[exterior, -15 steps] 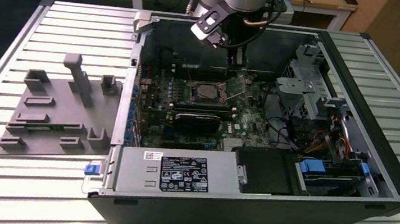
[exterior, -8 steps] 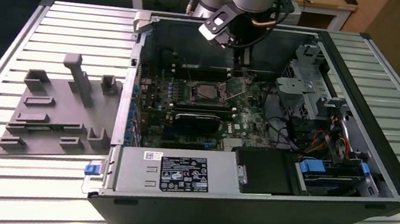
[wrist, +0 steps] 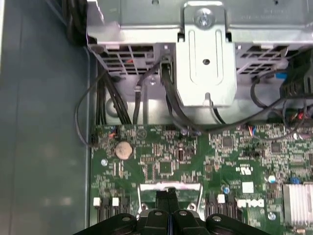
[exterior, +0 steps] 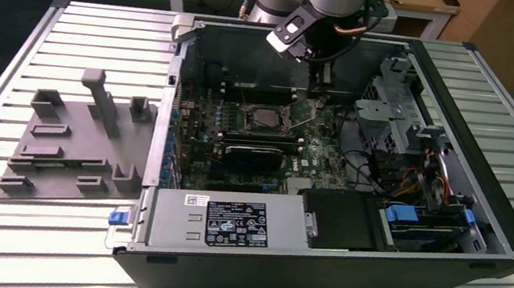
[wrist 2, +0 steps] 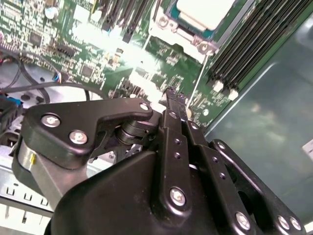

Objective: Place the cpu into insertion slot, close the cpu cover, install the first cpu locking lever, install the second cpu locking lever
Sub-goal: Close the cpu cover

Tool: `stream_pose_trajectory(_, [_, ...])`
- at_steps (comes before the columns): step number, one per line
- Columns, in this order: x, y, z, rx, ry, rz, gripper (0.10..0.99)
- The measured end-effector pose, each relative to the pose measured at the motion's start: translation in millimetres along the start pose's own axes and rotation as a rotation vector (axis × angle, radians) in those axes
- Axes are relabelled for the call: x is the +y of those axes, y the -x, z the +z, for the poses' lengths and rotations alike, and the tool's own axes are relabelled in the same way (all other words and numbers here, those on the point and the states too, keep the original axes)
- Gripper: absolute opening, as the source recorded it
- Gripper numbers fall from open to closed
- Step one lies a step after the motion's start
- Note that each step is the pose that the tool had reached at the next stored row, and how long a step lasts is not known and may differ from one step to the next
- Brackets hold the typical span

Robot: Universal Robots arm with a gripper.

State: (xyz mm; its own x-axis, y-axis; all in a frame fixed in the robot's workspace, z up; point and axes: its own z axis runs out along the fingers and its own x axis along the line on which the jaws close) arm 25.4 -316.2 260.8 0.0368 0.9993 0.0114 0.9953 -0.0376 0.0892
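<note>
Lever stage, socket loaded and covered.
Cpu [wrist 2: 205, 10] seated in insertion slot [exterior: 262, 118], cpu cover [wrist 2: 188, 39] lying flat around it; gripper [wrist 2: 173, 94] closed, apparently empty, tips just beside thin unlatched locking lever [wrist 2: 197, 81]. Likely first-lever install, calling for fine sideways alignment.

An open black computer case [exterior: 319, 282] is lying on the slatted metal tabletop [exterior: 13, 73], with a grey moulded fixture plate [exterior: 60, 165] sitting just beside it at the exterior view's left. A labelled silver power supply [exterior: 219, 220] is occupying the case's near edge. In the first wrist view, a coin battery [wrist: 123, 150] is sitting on the green board [wrist: 220, 147] near a silver bracket [wrist: 205, 54], with black cables [wrist: 110, 103] trailing close by.
</note>
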Motion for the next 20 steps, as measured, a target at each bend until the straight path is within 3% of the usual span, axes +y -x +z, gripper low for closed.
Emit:
stream_pose_trajectory(9, [17.8,-1.9,3.2,0.0,0.0,0.0,0.102])
stream_pose_trajectory(20, [27.8,-2.2,14.4,-0.0004,-0.001,0.0,0.102])
